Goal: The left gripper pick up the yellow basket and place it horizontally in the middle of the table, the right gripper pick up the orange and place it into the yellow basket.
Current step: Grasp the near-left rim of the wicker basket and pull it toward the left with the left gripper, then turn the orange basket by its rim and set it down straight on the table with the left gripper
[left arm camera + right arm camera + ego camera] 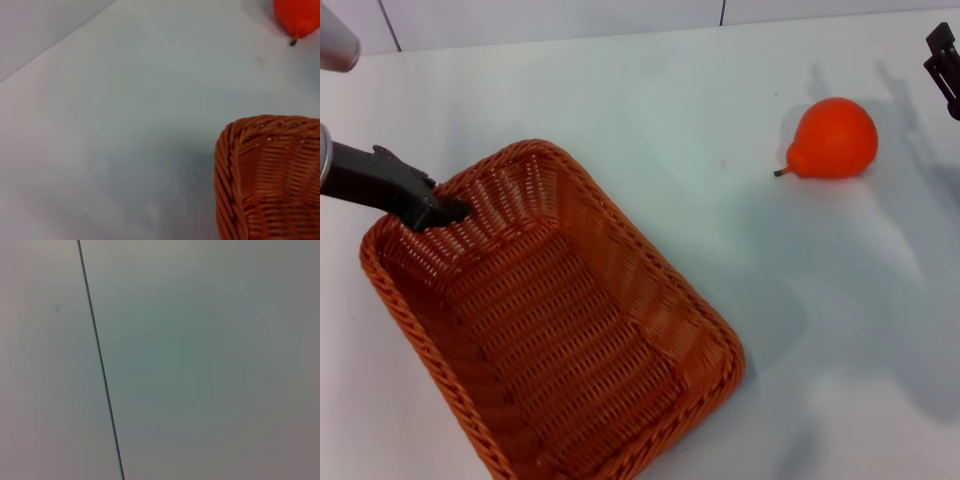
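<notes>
The left hand [445,210] reaches in from the left edge of the head view, its dark fingers closing over the braided rim at the upper left end of the orange-brown basket [560,330], which lies slantwise across the lower left of the white bench [650,110]. The pear [832,139] sits well apart at upper right, nothing between them. The right hand [945,65] shows at the right edge; whether it is open cannot be told. No writing is readable.

Woven wicker, ribbed and rough with a braided rim, forms the basket [560,330] (orange-brown in tone); the pear [833,138] looks smooth and matt on a smooth, pale table [650,90].
</notes>
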Controlling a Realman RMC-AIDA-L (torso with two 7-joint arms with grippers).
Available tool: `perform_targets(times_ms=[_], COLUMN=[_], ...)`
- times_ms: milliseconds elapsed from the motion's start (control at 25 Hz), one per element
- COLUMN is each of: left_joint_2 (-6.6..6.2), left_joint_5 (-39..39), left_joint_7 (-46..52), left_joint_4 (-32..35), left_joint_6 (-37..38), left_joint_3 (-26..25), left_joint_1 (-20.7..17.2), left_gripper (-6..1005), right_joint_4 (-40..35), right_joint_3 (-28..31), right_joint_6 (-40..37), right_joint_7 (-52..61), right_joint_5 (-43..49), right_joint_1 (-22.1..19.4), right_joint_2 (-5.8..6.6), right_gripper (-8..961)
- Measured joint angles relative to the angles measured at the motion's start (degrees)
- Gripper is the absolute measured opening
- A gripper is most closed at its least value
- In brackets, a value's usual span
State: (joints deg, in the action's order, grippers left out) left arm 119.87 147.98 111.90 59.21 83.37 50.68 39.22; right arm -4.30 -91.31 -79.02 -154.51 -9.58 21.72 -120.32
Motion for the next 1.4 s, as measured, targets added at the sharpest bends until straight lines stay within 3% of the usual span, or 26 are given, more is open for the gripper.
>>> perform_targets(times_ms=[320,600,1160,1400], left_joint_2=[1.92,1.88,0.86,0.47], left_joint_5=[3.4,3.5,3.4,3.2], left_joint_7=[0.0,1.9,19.4,25.3], left_joint_4=[3.5,4.3,5.1,4.7], left_joint_6=[-0.1,2.2,3.9,4.0], left_joint_3=[2.0,1.1,-2.2,-8.6], left_joint_1=[-1.0,-0.8,1.8,2.4], left_gripper=[198,199,174,167], right_joint_4=[0.0,0.0,0.0,0.0], right_joint_3=[0.0,0.0,0.0,0.0], right_joint_6=[0.0,-0.2,-0.1,0.0], right_joint_7=[0.1,0.2,0.2,0.2], right_joint_5=[0.0,0.0,0.0,0.0], right_joint_1=[0.0,-0.2,-0.2,0.1], right_joint_2=[0.0,0.0,0.0,0.0], right_gripper=[923,921,918,917])
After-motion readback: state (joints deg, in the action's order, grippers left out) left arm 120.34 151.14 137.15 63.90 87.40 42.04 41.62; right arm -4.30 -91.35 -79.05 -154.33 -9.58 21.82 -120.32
